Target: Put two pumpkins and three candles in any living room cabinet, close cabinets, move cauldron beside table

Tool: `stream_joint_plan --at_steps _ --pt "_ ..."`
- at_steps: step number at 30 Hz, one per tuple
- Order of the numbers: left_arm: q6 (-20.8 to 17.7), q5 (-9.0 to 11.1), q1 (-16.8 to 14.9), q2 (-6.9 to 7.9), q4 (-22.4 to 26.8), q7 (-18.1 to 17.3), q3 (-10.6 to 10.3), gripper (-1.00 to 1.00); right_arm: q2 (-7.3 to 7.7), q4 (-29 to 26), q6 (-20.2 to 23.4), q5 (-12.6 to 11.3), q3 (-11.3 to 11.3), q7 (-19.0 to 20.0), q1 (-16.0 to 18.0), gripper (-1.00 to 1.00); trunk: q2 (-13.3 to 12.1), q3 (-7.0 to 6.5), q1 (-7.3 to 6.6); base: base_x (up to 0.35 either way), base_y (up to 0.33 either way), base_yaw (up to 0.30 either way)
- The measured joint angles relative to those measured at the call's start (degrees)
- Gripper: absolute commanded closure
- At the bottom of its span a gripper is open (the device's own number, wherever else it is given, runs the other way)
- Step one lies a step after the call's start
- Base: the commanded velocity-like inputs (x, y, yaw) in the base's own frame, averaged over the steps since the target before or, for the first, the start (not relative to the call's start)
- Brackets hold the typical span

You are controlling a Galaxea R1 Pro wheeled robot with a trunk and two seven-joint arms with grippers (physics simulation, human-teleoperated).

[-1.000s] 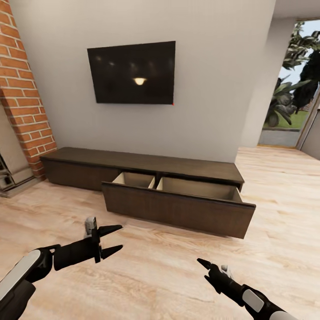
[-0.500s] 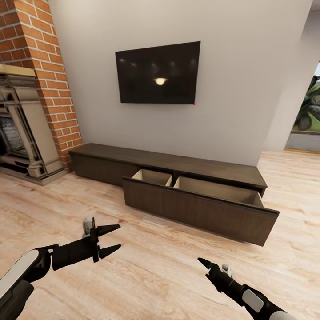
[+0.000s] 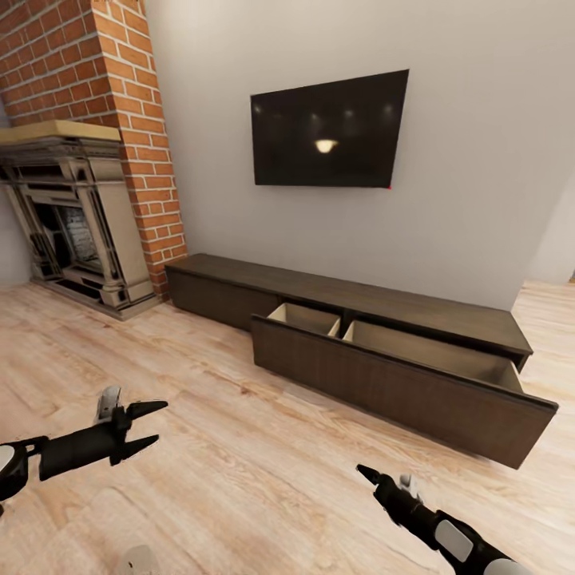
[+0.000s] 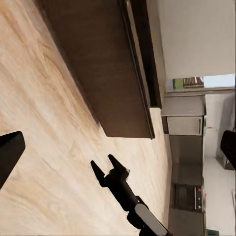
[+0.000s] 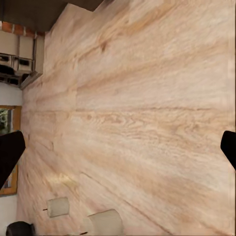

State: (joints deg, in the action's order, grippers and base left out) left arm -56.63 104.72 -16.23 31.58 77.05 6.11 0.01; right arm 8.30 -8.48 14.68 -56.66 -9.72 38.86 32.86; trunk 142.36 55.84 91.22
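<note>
Btwn fetches: both my claws, left gripper [image 3: 147,427] & right gripper [image 3: 366,477], spread wide & empty, TV cabinet [image 3: 351,307] at 1 o'clock w/ drawer [image 3: 399,375] open; next, find pumpkins/candles.

Pale wood floor [image 5: 147,113] spreads wide. Beyond it, the brick fireplace [image 5: 17,54] sits at a far corner. The right pincer's fingertips [image 5: 10,152] are set wide apart.
</note>
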Motion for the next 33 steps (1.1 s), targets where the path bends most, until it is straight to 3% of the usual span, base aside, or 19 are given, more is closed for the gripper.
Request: stream_joint_plan --at_steps 3,5,8,11,13,15,18,33 --pt "0.07 -5.74 0.02 0.10 -0.75 4.48 3.12 -1.00 0.00 -0.09 -1.96 2.57 -0.01 -4.65 0.00 -1.00 0.00 0.00 0.00 0.000 0.000 0.276" --pt "0.08 -9.64 0.03 0.13 -0.56 9.66 5.83 -1.00 -0.03 -0.38 -2.40 3.98 0.01 -9.01 0.00 -1.00 0.00 0.00 0.00 0.000 0.000 0.277" --pt "0.11 -14.19 -0.02 0.06 -0.29 18.12 10.01 -1.00 -0.11 -0.55 -2.76 5.87 0.03 -14.22 0.00 -1.00 0.00 0.00 0.00 0.000 0.000 0.277" --pt "0.20 -17.42 -0.10 -0.38 -0.24 24.53 11.82 -1.00 -0.55 -0.58 -3.64 8.67 0.04 -18.85 0.00 -1.00 0.00 0.00 0.00 0.000 0.000 0.278" --pt "0.31 -18.15 -0.12 -0.55 -0.23 25.84 12.23 -1.00 -1.43 -0.59 -3.96 10.35 0.05 -21.20 0.00 -1.00 0.00 0.02 0.00 0.000 0.000 0.277" --pt "0.34 -18.60 -0.14 -0.67 -0.01 26.55 12.64 -1.00 -3.26 -0.59 -4.16 12.58 0.06 -24.25 0.00 -1.00 0.00 0.06 0.00 0.000 0.000 0.277" --pt "0.34 -18.47 -0.14 -0.71 0.01 26.76 12.94 -1.00 -4.61 -0.55 -3.95 13.95 0.14 -26.01 0.00 -1.00 0.00 0.16 0.00 0.000 0.000 0.270" --pt "0.23 -18.29 -0.15 -0.72 -0.20 26.67 13.05 -1.00 -5.10 -1.02 -2.37 14.55 0.10 -23.37 -0.01 -1.00 0.00 0.60 -0.02 0.134 0.193 0.162"
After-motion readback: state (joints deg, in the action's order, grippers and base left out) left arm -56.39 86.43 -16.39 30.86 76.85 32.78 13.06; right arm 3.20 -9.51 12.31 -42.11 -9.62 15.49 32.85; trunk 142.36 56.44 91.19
